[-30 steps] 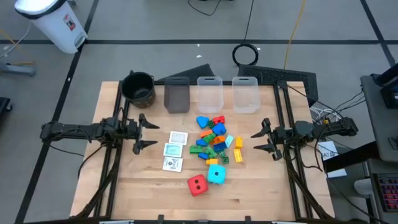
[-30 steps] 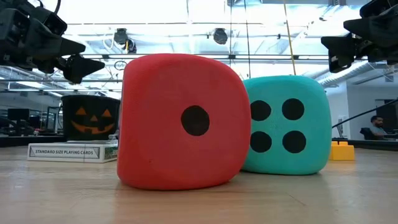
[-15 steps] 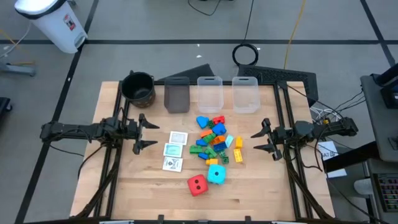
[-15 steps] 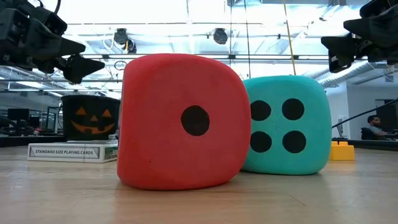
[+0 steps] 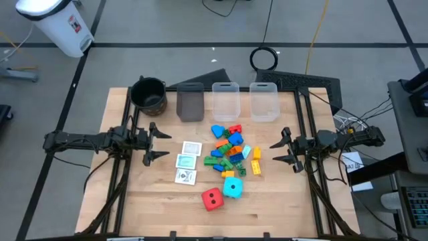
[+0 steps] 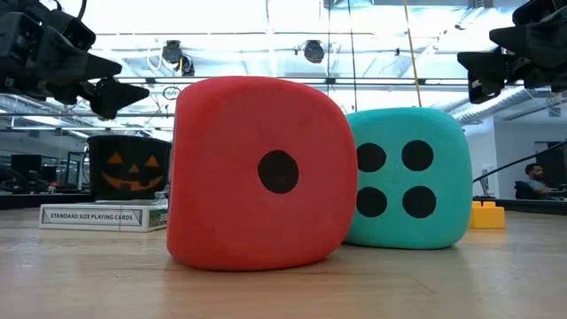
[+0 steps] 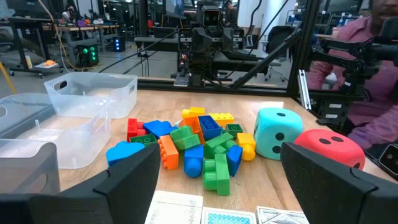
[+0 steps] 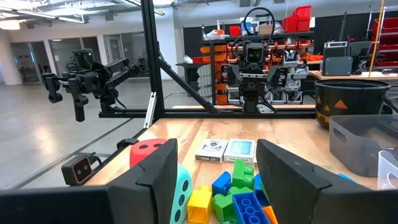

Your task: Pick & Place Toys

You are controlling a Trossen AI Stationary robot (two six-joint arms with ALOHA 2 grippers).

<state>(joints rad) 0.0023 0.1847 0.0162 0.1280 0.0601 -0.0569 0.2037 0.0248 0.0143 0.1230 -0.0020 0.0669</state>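
While the bricks (image 5: 229,148) are lying mid-table beside the cards (image 5: 186,161) and cubes (image 5: 222,193), we are seeing the left gripper (image 5: 155,143) and right gripper (image 5: 277,148) hovering with fingers spread at opposite edges.

In the low view the red cube (image 6: 259,173) hides the brick pile and part of the cyan cube (image 6: 412,177), and the card faces (image 5: 189,148) are too small to read from above

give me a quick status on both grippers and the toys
Left gripper open, empty, at table's left edge. Right gripper open, empty, at right edge. Brick pile, red cube, cyan cube, cards untouched mid-table. Nothing in the way.
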